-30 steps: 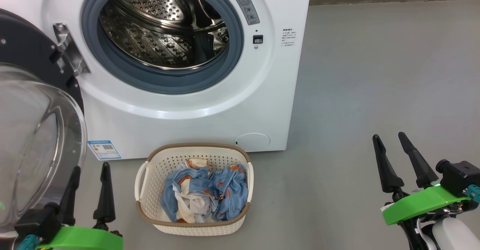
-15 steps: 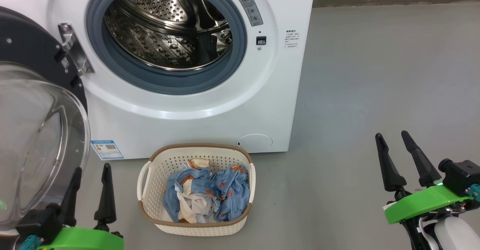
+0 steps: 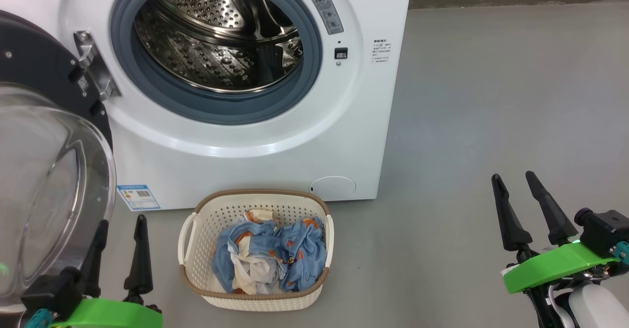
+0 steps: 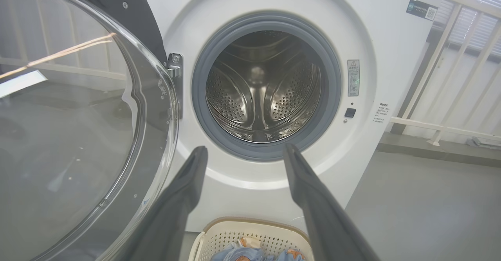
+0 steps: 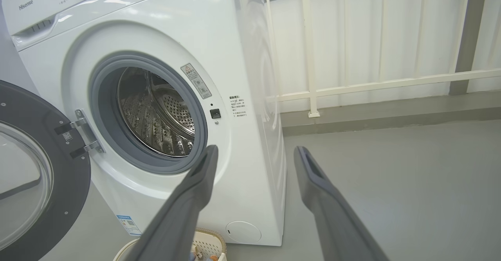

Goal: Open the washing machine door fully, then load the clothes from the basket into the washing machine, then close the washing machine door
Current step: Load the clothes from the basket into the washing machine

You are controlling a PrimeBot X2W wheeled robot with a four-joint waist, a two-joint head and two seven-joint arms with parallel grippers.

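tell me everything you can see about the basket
The basket is a small cream-white perforated plastic tub, rounded rectangular, with a brown woven-look rim and a loop handle on each side. It stands upright on the grey floor, just in front of the washing machine, below its open drum. Crumpled light blue clothes lie inside it.

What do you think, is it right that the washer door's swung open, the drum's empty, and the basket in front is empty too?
Not quite: the basket isn't empty. The head view shows the clothes heaped inside it. The washing machine door is swung open and the drum is empty.
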